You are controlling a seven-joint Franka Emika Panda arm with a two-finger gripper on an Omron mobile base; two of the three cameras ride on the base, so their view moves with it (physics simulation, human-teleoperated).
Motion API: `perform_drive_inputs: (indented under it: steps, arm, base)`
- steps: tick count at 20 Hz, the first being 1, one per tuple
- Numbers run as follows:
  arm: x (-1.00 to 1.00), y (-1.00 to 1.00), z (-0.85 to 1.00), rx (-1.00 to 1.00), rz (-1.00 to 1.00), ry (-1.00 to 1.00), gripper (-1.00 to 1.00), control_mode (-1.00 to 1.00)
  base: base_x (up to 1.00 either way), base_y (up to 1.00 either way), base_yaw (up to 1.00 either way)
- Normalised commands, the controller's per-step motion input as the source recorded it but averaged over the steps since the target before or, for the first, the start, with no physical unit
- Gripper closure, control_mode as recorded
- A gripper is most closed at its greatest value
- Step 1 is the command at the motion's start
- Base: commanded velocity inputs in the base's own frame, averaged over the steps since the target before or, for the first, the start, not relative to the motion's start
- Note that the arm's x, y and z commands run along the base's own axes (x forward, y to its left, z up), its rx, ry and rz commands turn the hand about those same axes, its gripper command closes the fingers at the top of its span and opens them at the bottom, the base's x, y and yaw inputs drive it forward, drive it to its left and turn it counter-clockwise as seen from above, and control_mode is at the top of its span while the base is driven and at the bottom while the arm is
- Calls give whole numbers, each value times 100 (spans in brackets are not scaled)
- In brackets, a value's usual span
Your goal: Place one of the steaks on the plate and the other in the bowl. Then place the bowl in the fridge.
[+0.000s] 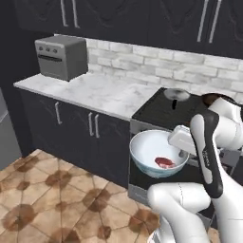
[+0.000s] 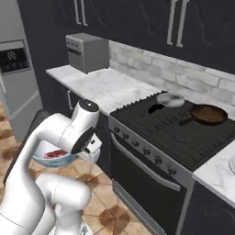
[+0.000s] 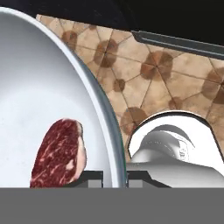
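Note:
The white, blue-tinted bowl hangs in the air in front of the stove, above the tiled floor. One raw red steak lies inside it, off to the side nearest the hand. My gripper is shut on the bowl's rim. In the hand view the rim runs between the two fingertips of the gripper, with the steak on the bowl's inner wall. In the right base view the bowl and steak sit low left behind my arm. The grey fridge stands at far left. A pale sliver on the right counter may be the plate.
A black stove carries a brown pan and a grey pan. A grey toaster oven sits on the marble counter. Dark cabinets line the wall above and below. Tiled floor lies open to the left.

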Motion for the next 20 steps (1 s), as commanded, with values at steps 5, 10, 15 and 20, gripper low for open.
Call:
perform_drive_inputs:
  steps: [5,10,15,20]
  arm:
    - [0,0,0,0,0,0,100,100]
    - [0,0,0,0,0,0,100,100]
    - [0,0,0,0,0,0,100,100]
    - [0,0,0,0,0,0,100,100]
  base:
    - [1,48,77]
    - [26,28,74]
    - [45,45,48]
    - [93,80,-1]
